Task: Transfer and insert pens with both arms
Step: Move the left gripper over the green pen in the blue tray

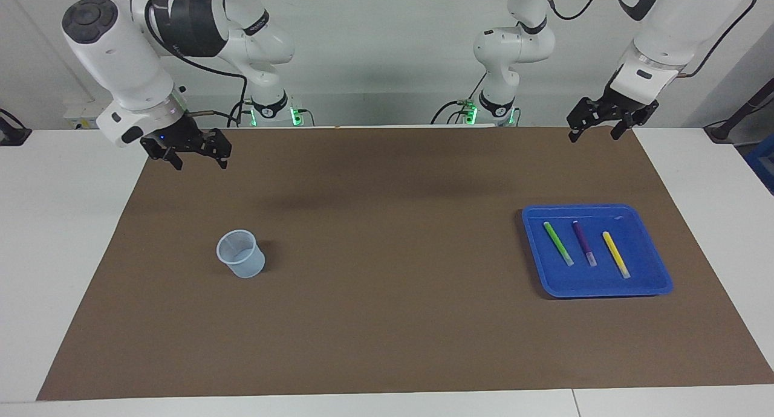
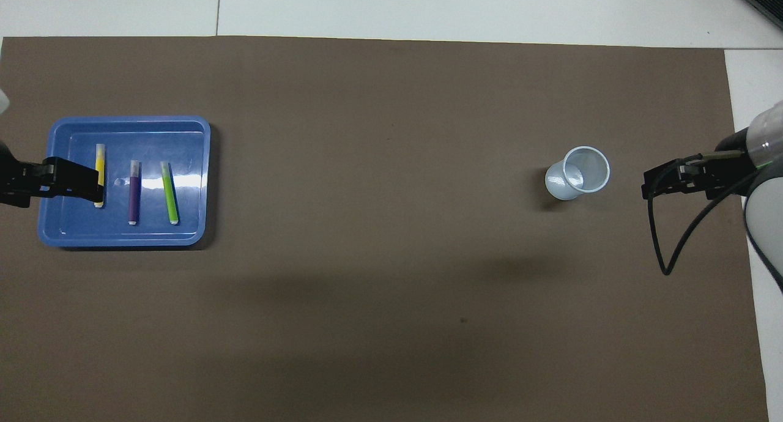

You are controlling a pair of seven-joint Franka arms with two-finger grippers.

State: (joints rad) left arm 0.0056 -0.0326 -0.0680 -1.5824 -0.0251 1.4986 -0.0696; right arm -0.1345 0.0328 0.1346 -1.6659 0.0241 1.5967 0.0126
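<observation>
Both pincers, left (image 1: 595,129) and right (image 1: 199,154), hang open, raised.

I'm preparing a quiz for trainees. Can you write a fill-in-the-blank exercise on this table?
1. The three pens lie in a ____ tray.
2. The pen between the green pen and the yellow pen is ____.
3. The cup holds ____ pens.
Missing words: blue; purple; no

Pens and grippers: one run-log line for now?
pens: three in blue tray | cup: empty | left gripper: open, raised | right gripper: open, raised
</observation>
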